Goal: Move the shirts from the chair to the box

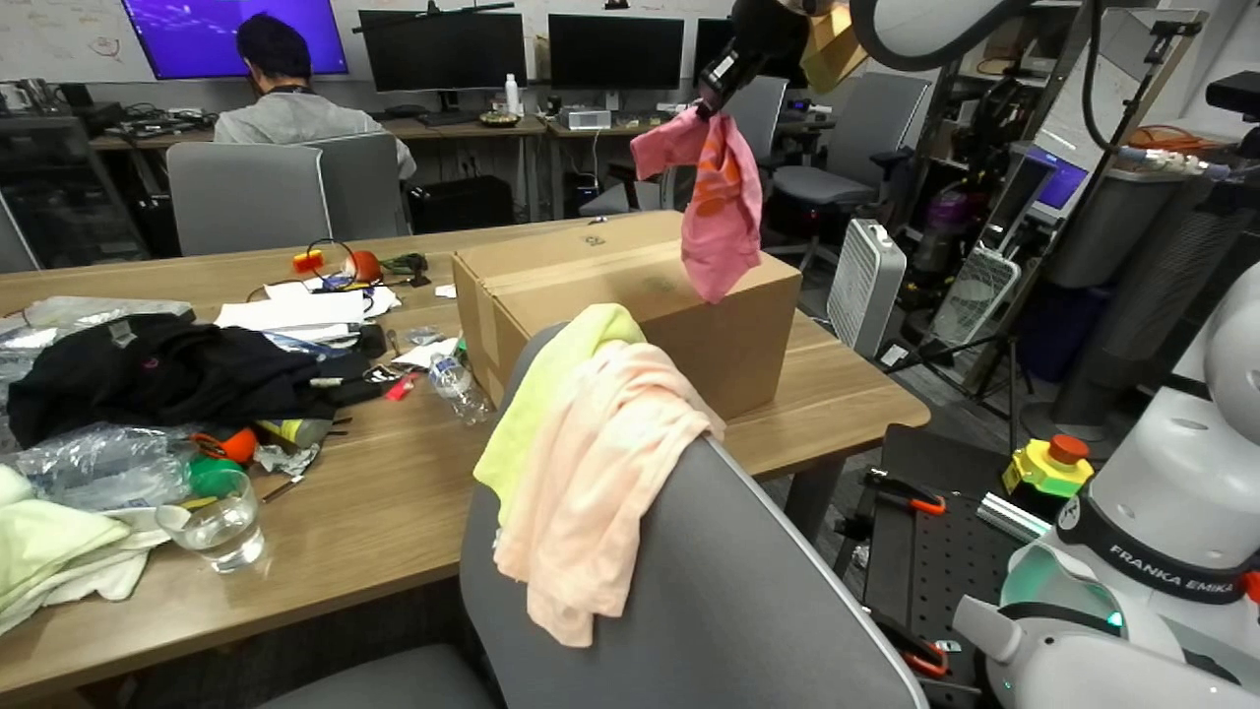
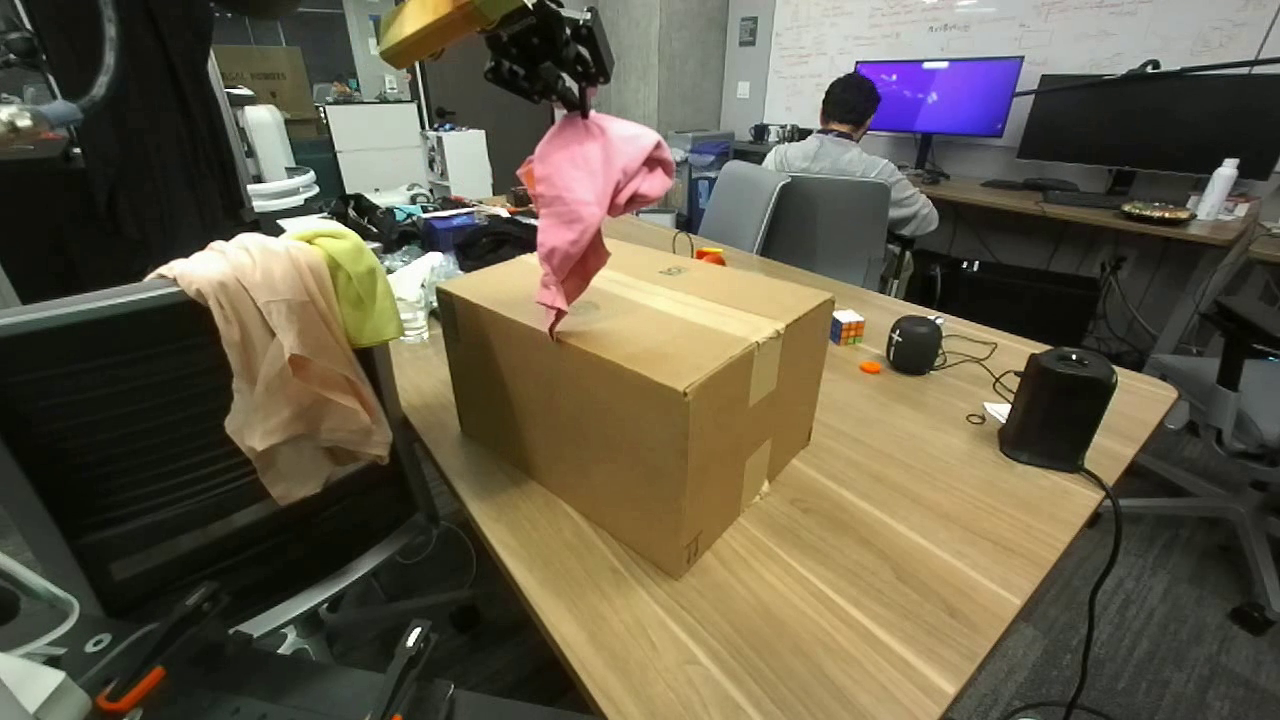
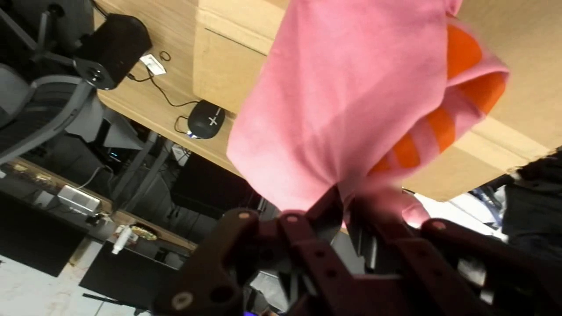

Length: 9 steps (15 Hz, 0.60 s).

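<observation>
A gripper (image 1: 705, 108) pinches the pink shirt (image 1: 722, 212) above the box (image 1: 728, 345) (a peach shirt (image 1: 605, 473) and yellow shirt (image 1: 530, 414) drape the chair (image 1: 709, 591)).

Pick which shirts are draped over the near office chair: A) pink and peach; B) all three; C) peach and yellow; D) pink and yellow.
C: the peach shirt and yellow shirt hang over the top of the office chair, while the pink shirt dangles from the tool.
</observation>
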Available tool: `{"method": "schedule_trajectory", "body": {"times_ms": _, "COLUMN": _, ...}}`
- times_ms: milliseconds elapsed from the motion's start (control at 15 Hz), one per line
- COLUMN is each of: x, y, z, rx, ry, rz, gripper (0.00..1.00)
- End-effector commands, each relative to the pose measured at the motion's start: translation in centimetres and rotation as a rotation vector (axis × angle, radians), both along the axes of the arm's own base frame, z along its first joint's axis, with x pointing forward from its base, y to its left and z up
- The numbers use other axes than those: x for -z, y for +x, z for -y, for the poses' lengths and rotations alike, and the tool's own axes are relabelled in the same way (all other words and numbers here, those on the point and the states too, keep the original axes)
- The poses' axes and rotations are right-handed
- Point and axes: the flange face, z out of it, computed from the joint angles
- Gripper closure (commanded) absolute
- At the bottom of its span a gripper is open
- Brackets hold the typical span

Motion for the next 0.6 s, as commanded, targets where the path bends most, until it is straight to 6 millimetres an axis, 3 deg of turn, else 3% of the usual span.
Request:
{"method": "schedule_trajectory", "body": {"times_ms": 0, "x": -1.6, "y": 1.1, "z": 1.8, "rx": 0.1, "ry": -0.019, "rz": 0.068, "gripper": 0.96}}
{"method": "schedule_trajectory", "body": {"times_ms": 67, "x": -1.6, "y": 1.1, "z": 2.2, "rx": 0.116, "ry": -0.023, "rz": 0.072, "gripper": 0.92}}
{"method": "schedule_trajectory", "body": {"times_ms": 133, "x": -1.7, "y": 1.0, "z": 2.5, "rx": 0.127, "ry": -0.029, "rz": 0.074, "gripper": 0.67}}
{"method": "schedule_trajectory", "body": {"times_ms": 200, "x": -1.7, "y": 0.9, "z": 2.6, "rx": 0.131, "ry": -0.033, "rz": 0.067, "gripper": 0.66}}
{"method": "schedule_trajectory", "body": {"times_ms": 533, "x": -1.4, "y": 0.1, "z": 3.1, "rx": 0.138, "ry": -0.046, "rz": 0.02, "gripper": 0.3}}
